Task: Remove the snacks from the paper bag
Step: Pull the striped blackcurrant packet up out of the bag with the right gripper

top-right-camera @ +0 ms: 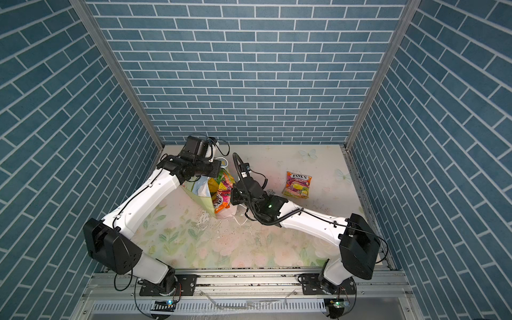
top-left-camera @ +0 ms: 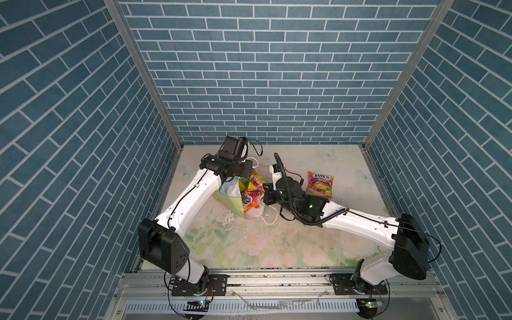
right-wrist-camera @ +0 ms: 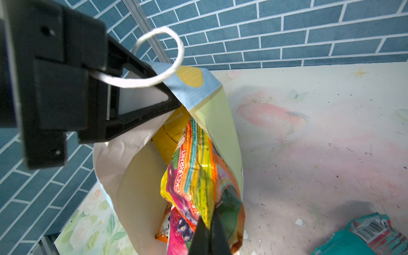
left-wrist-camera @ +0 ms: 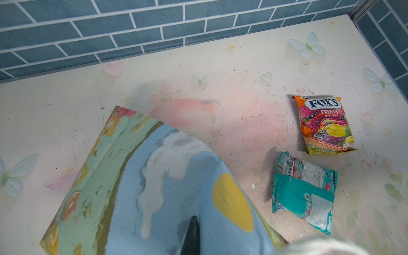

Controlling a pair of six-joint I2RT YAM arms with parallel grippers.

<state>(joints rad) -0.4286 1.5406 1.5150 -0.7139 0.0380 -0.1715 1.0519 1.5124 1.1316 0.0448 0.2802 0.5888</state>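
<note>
One paper bag point(left-wrist-camera: 154, 176), two snacks point(left-wrist-camera: 324, 123) point(left-wrist-camera: 304, 194) outside it, more inside point(right-wrist-camera: 194, 176).

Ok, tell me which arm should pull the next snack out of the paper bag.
Right. The right end effector is shut on the multicolour packet at the mouth of the paper bag, while the left end effector is clamped on the bag's rim, holding it open.

The paper bag point(left-wrist-camera: 154, 172) wears sky-blue and meadow-green (white inside), against a teal packet point(left-wrist-camera: 295, 198) and an orange fruit-print packet point(left-wrist-camera: 324, 123).
</note>
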